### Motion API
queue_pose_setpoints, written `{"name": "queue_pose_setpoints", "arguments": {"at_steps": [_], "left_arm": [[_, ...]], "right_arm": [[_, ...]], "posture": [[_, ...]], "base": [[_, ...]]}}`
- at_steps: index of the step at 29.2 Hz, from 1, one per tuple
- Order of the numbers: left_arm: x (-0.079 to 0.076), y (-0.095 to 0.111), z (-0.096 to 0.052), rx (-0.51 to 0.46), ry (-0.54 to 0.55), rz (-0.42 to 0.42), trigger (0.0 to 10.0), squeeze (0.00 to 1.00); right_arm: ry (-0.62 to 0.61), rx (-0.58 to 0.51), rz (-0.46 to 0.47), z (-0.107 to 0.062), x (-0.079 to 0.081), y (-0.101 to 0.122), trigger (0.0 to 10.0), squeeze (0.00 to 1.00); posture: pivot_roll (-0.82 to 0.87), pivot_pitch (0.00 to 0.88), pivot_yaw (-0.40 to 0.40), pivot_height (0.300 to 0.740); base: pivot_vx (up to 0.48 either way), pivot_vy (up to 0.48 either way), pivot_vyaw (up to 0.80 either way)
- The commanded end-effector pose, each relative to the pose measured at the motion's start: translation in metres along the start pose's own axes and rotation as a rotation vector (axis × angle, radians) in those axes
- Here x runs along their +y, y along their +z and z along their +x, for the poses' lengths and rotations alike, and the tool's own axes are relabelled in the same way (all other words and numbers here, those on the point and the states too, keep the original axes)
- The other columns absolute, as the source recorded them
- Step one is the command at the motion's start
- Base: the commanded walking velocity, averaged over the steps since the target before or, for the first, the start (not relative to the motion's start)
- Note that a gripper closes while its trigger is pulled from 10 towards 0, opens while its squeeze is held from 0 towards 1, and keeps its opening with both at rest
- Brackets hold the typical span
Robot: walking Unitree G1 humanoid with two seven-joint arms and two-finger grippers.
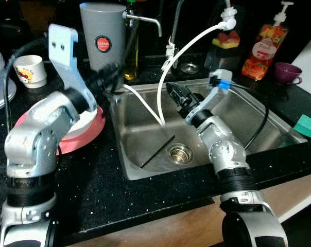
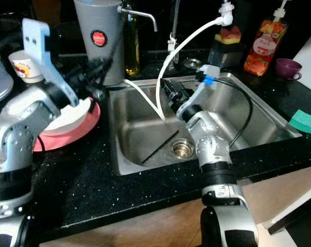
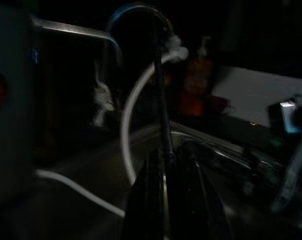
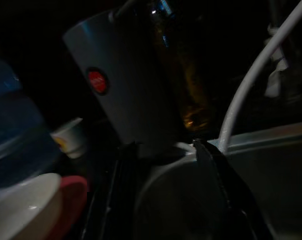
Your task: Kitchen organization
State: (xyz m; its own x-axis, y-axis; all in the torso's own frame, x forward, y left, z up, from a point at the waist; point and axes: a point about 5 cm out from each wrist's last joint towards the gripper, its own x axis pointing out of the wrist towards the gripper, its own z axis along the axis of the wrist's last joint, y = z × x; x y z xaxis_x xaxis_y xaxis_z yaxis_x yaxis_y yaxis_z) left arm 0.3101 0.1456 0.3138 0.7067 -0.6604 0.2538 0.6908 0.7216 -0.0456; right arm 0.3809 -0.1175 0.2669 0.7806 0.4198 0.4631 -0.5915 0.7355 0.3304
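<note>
My left gripper (image 1: 113, 78) hovers at the left rim of the steel sink (image 1: 140, 131), just past a white bowl (image 1: 79, 126) on a pink plate (image 1: 93, 135). In the dark left wrist view its fingers (image 3: 146, 205) lie close together, shut, with a thin dark line rising between them. My right gripper (image 1: 172, 92) hangs over the middle of the sink, pointing toward the back left. The right wrist view shows its fingers (image 4: 208, 155) apart and nothing between them. A thin black stick (image 1: 158, 152) lies slanted on the sink floor beside the drain (image 1: 180, 153).
A grey canister (image 1: 101, 33) and an oil bottle (image 1: 131, 46) stand behind the sink's left corner. A white hose droops from the tap into the basin. A small cup (image 1: 31, 69) sits far left; a soap bottle (image 1: 265, 49), purple cup (image 1: 285, 72) and green sponge (image 1: 307, 126) sit right.
</note>
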Motion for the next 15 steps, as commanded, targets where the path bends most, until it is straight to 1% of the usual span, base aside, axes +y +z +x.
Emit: {"name": "queue_pose_setpoints", "arguments": {"at_steps": [1, 2, 3, 5, 7, 8, 10, 11, 13, 15], "left_arm": [[-0.006, -0.001, -0.003, 0.006, -0.043, -0.037, 0.0, 0.0], [-0.007, -0.007, -0.006, 0.029, -0.048, -0.084, 0.0, 0.0], [-0.007, -0.011, -0.009, 0.047, -0.052, -0.11, 0.0, 0.0], [-0.01, -0.016, -0.014, 0.062, -0.065, -0.15, 0.0, 0.0], [-0.013, -0.02, -0.017, 0.072, -0.075, -0.187, 0.0, 0.0], [-0.013, -0.02, -0.017, 0.072, -0.075, -0.187, 0.0, 0.0], [-0.016, -0.022, -0.019, 0.08, -0.086, -0.21, 0.0, 0.0], [-0.016, -0.022, -0.019, 0.08, -0.086, -0.21, 0.0, 0.0], [-0.017, -0.024, -0.021, 0.091, -0.087, -0.224, 0.0, 0.0], [-0.018, -0.026, -0.022, 0.107, -0.089, -0.242, 0.0, 0.0]], "right_arm": [[-0.001, 0.023, 0.062, -0.002, 0.001, -0.005, 10.0, 0.93], [0.006, 0.039, 0.128, -0.004, 0.004, -0.007, 10.0, 1.0], [0.021, 0.047, 0.209, -0.005, 0.008, -0.009, 10.0, 1.0], [0.056, 0.057, 0.329, -0.007, 0.013, -0.009, 10.0, 1.0], [0.119, 0.073, 0.417, -0.009, 0.019, -0.009, 10.0, 1.0], [0.119, 0.073, 0.417, -0.009, 0.019, -0.009, 10.0, 1.0], [0.192, 0.079, 0.477, -0.012, 0.027, -0.006, 10.0, 1.0], [0.192, 0.079, 0.477, -0.012, 0.027, -0.006, 10.0, 1.0], [0.267, 0.082, 0.506, -0.014, 0.035, -0.003, 10.0, 1.0], [0.316, 0.095, 0.511, -0.016, 0.043, -0.001, 10.0, 1.0]], "posture": [[0.02, 0.08, -0.036, 0.74], [0.02, 0.08, -0.036, 0.74], [0.02, 0.084, -0.038, 0.74], [0.02, 0.085, -0.037, 0.74], [0.02, 0.085, -0.037, 0.74], [0.02, 0.085, -0.037, 0.74], [0.02, 0.088, -0.037, 0.74], [0.02, 0.088, -0.037, 0.74], [0.02, 0.087, -0.036, 0.74], [0.02, 0.088, -0.035, 0.74]], "base": [[0.0, 0.0, 0.0], [0.0, 0.0, 0.0], [0.0, 0.0, 0.0], [0.0, 0.0, 0.0], [0.0, 0.0, 0.0], [0.0, 0.0, 0.0], [0.0, 0.0, 0.0], [0.0, 0.0, 0.0], [0.0, 0.0, 0.0], [0.0, 0.0, 0.0]]}}
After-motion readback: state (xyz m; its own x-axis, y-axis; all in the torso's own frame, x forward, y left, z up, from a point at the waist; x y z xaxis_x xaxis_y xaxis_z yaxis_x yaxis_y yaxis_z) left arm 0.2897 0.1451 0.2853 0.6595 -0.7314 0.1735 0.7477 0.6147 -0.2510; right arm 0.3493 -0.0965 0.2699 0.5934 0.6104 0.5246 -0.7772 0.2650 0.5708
